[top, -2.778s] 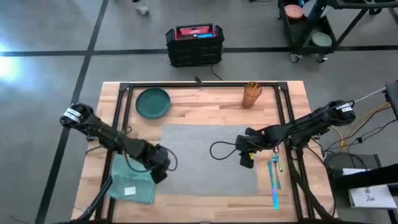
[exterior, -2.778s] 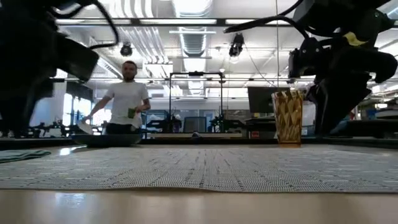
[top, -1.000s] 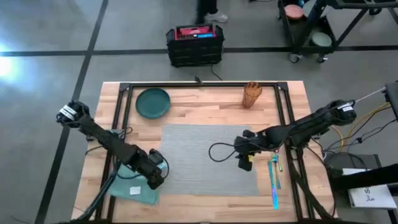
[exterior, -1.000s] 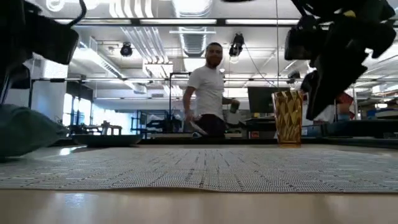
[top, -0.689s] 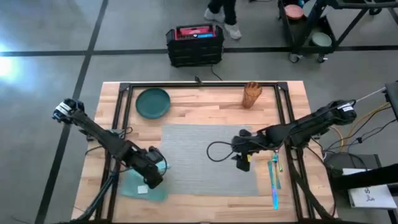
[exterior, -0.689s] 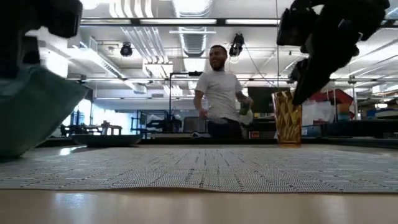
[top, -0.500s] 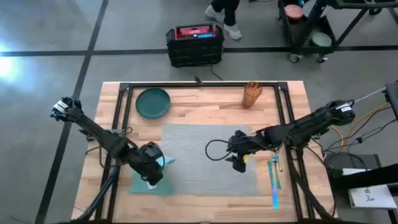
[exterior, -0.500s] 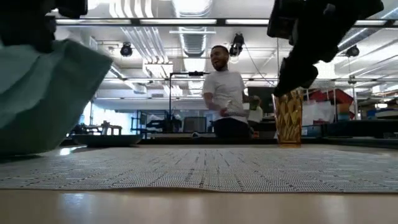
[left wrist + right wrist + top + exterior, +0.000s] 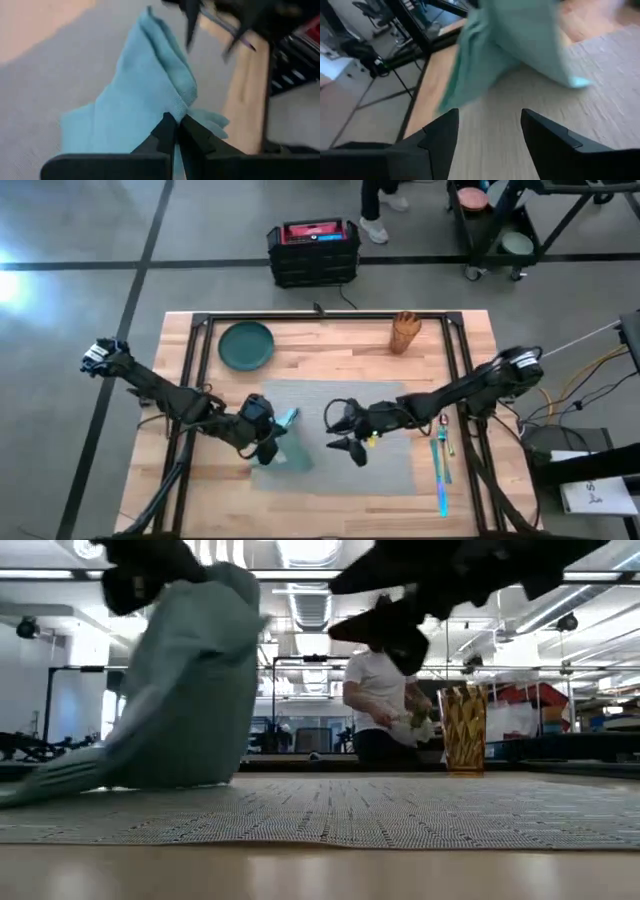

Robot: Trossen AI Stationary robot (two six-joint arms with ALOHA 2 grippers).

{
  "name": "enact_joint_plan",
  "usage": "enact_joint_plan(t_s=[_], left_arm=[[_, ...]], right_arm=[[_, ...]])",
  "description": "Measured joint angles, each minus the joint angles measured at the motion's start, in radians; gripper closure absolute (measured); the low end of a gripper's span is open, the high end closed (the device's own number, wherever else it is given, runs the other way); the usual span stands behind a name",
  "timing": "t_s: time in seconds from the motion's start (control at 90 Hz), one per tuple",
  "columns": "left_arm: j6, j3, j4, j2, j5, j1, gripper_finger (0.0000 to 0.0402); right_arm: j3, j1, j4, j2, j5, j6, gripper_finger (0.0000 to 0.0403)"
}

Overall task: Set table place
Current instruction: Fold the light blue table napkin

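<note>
Over grey placemat (image 9: 340,435) on bench (image 9: 330,350): left gripper (image 9: 268,428) pinched teal napkin (image 9: 285,442), lifted. Right gripper (image 9: 345,432) alongside, fingers spread, empty.

— What are the surfaces like?
— The table (image 9: 330,345) is light wooden planks, smooth with a slight sheen, framed by black metal rails. On it lies the place (image 9: 380,405), a grey woven mat, matt and finely ribbed.
— And the cloth?
— A teal napkin (image 9: 285,442) of soft matt fabric, creased, pinched between the left gripper (image 9: 176,131)'s dark matt fingers.
— Anything shiny?
— A faceted golden cup (image 9: 404,332), glossy.
</note>
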Motion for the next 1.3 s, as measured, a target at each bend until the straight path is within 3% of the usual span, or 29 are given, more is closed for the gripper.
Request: enact_joint_plan(t_s=[0.156,0.489,0.822,1.078,1.3], left_arm=[[0.022,0.000,0.024,0.027,-0.024,0.043,0.0401],[0.068,0.000,0.073,0.038,-0.023,0.048,0.0401],[0.095,0.000,0.085,0.036,-0.038,0.050,0.0400],[0.110,0.000,0.092,0.036,-0.058,0.050,0.0400],[0.113,0.000,0.092,0.034,-0.058,0.050,0.0400]], right_arm=[[0.055,0.003,-0.021,0.076,-0.003,0.023,0.0210],[0.104,-0.021,-0.103,0.091,0.036,-0.019,0.0246],[0.106,-0.024,-0.084,0.112,0.035,-0.008,0.0314],[0.105,-0.031,-0.093,0.134,0.039,-0.089,0.0397],[0.106,-0.029,-0.303,0.029,0.167,-0.213,0.0402]])
